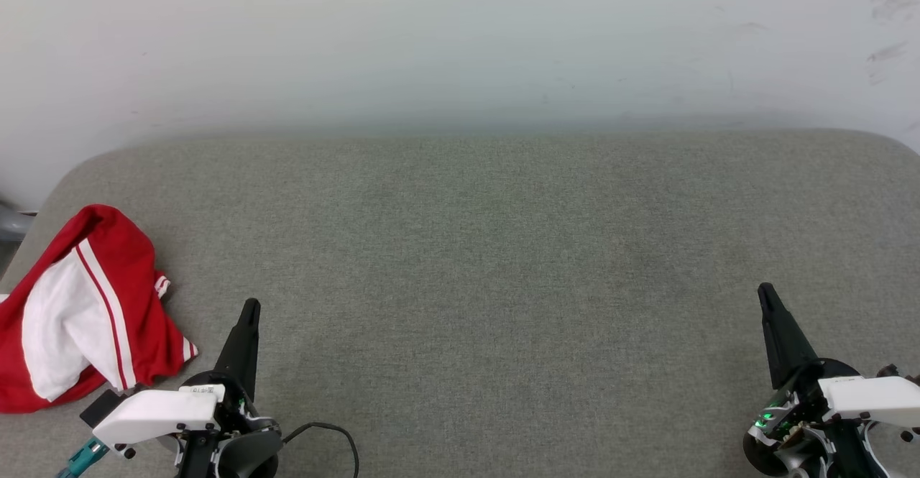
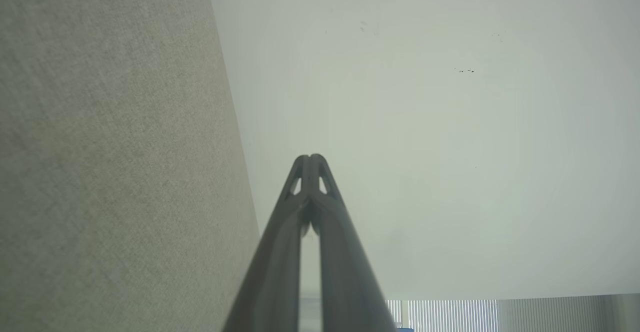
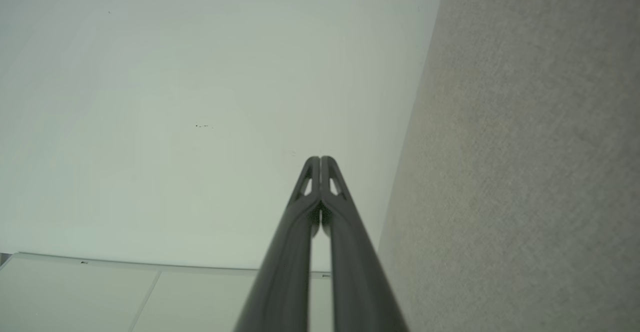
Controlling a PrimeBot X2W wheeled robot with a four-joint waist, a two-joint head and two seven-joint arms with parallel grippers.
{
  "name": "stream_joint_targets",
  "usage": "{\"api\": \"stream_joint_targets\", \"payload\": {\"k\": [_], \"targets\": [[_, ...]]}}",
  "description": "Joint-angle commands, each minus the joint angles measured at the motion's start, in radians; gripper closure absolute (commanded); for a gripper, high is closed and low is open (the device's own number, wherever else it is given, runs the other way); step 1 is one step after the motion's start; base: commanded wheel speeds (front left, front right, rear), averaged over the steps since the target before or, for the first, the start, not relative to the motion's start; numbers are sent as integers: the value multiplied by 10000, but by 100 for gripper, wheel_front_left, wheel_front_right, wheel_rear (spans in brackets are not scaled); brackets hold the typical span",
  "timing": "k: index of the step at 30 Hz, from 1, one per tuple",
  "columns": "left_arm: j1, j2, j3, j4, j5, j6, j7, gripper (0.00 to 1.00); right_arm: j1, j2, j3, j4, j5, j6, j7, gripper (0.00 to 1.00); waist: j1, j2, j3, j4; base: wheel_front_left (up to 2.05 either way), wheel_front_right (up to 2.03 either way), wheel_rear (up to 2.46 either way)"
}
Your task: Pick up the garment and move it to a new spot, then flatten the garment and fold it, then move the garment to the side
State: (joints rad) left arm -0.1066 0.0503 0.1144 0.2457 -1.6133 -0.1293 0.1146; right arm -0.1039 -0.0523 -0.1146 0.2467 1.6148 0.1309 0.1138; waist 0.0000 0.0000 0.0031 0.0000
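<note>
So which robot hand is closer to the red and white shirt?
The left gripper: it sits right beside the crumpled red-and-white jersey shirt, while the right gripper is far across.

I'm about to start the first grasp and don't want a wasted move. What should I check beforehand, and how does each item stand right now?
1. Location of the garment: ok, bunched at the left edge of the grey surface, beside the left gripper.
2. Left gripper ready to grasp: not ok, jaws shut, holding nothing.
3. Is the right gripper free: ok, jaws shut, holding nothing, far from the garment.
4. Garment flat: not ok, crumpled, white sleeve uppermost.
5. Room to spread it: ok, broad stretch of surface between the grippers.
6. Whole garment on the surface: cannot tell, its left part runs out of the head view.
</note>
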Motion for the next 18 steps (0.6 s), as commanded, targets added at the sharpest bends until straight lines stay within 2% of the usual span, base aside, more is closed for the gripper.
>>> {"api": "stream_joint_targets", "payload": {"k": [1,18], "targets": [[-62,-16,21,-7,3,-47,20,100,-124,30,-3,9,-56,-3,9,100,0,0,0,0,0,0,0],[-62,-16,20,-7,4,-47,19,100,-123,31,-1,9,-52,-3,6,100,0,0,0,0,0,0,0]]}}
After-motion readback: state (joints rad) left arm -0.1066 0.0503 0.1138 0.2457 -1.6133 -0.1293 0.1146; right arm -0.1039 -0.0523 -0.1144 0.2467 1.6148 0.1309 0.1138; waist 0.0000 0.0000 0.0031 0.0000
